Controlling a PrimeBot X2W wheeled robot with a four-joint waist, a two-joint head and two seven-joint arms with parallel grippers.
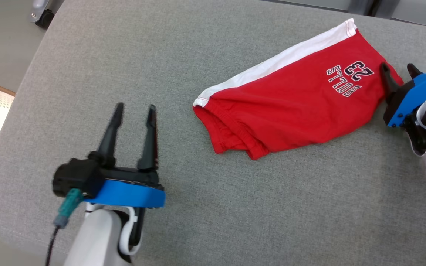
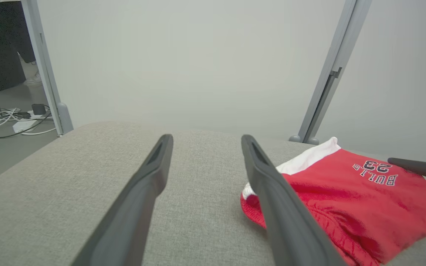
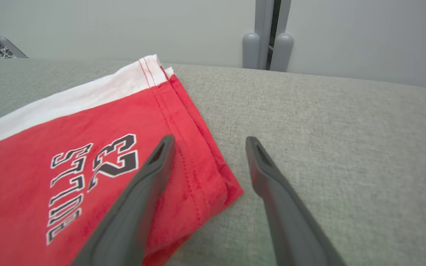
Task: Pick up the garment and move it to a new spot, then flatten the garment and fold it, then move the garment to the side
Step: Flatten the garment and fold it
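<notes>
shorts (image 1: pixel 290 107) lie flat on pad (image 1: pixel 124 55), right half, toward far edge, white stripe on far side | my left gripper (image 1: pixel 135 106): fingers wide, empty, over bare pad toward near-left corner, well apart from shorts | my right gripper (image 1: pixel 396 66): fingers wide, empty, astride shorts' right hem, one finger over cloth, other over pad
</notes>
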